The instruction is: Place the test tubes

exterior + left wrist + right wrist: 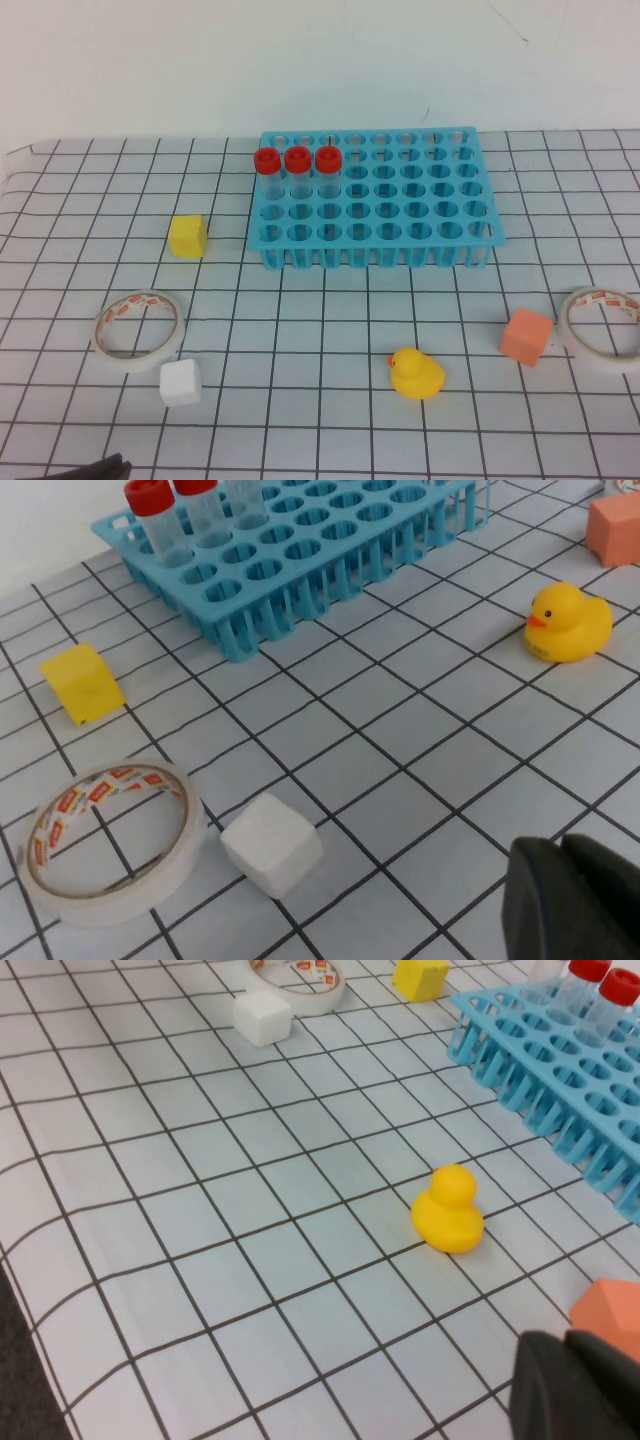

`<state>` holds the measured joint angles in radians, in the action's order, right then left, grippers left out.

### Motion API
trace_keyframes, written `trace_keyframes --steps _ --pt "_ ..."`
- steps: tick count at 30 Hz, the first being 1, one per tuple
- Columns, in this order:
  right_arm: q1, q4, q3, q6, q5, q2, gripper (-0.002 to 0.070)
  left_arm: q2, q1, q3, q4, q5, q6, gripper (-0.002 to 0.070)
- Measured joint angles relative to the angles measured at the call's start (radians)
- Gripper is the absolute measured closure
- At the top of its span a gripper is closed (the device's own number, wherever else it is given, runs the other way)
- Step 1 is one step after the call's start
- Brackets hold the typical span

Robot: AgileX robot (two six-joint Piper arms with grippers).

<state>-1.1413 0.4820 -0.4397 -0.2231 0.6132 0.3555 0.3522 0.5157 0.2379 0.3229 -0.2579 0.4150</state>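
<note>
Beyond both end effectors, test tubes

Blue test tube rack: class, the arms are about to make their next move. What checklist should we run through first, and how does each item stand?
1. Three red-capped test tubes upright in the blue rack, side by side at its left end: ok.
2. Rack sitting level on the table, many holes free: ok.
3. Left gripper, low at the table's near left by the white cube, shut and empty: ok.
4. Right gripper, at the near right by the orange cube, shut and empty: ok.
5. More tubes waiting to be placed: none in view, cannot tell.
</note>
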Motion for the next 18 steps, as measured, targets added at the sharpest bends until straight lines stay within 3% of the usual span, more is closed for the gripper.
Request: trace_keyframes --steps 6,14,18 --pt "0.000 0.000 0.000 0.000 0.000 0.000 0.0678 -0.048 -0.025 -0.006 -0.017 -0.012 0.004 0.0675" --pt "0.000 0.000 0.000 0.000 0.000 0.000 0.0678 -0.239 -0.277 -0.058 -0.023 0.045 0.050 0.0675" --pt "0.000 0.000 0.000 0.000 0.000 0.000 0.0678 -0.301 -0.357 -0.149 -0.023 0.144 0.029 0.0675"
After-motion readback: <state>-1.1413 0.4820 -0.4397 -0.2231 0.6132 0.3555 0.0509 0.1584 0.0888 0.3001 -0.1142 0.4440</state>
